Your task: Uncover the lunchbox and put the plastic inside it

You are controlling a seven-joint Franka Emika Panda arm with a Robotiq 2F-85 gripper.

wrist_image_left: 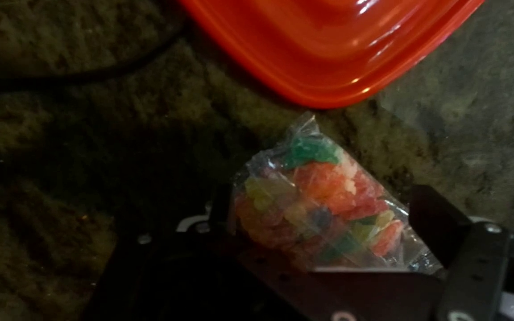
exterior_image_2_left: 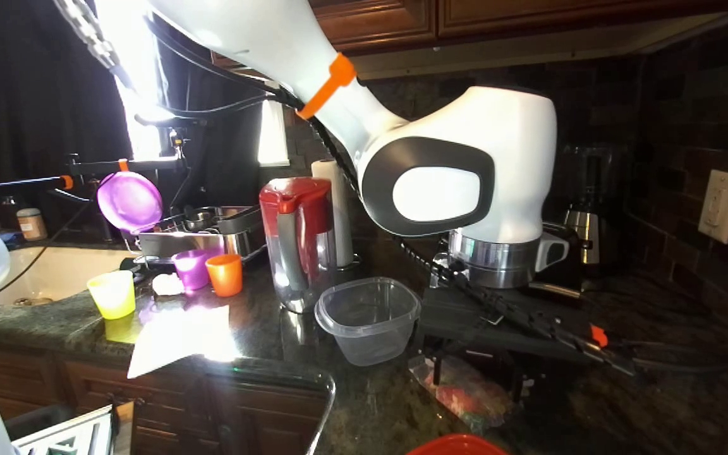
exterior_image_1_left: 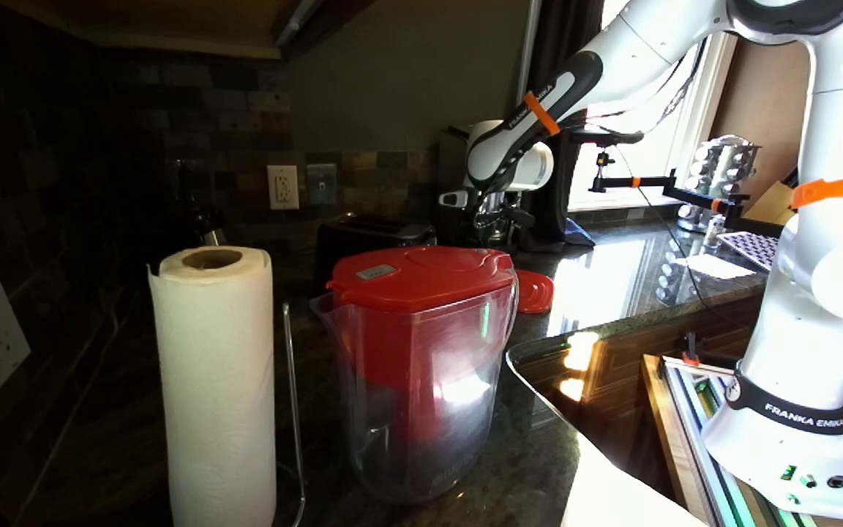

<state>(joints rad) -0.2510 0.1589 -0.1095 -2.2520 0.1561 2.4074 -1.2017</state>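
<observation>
At the lower edge of an exterior view, a red lid (exterior_image_2_left: 455,445) is partly shown, nearest of all and off the lunchbox (exterior_image_2_left: 371,344). Just beyond it, a clear plastic bag (wrist_image_left: 328,209) of colourful pieces is seen lying on the dark countertop (exterior_image_2_left: 373,411); in the wrist view its tip is found just beside the lid's rounded corner. The gripper (wrist_image_left: 321,198) is spread wide, with one finger placed on either side of the bag; whether the bag is touched by them cannot be told. Farther back, the see-through lunchbox is set upright and uncovered, apart from the bag. Behind it is stood a red-topped pitcher (exterior_image_2_left: 297,246), by which a paper towel roll (exterior_image_2_left: 342,221) is partly hidden. Well apart, an orange cup (exterior_image_2_left: 225,275), a purple cup (exterior_image_2_left: 191,270) and a yellow cup (exterior_image_2_left: 113,296) are grouped, with a metal dish rack (exterior_image_2_left: 181,244) behind them.
</observation>
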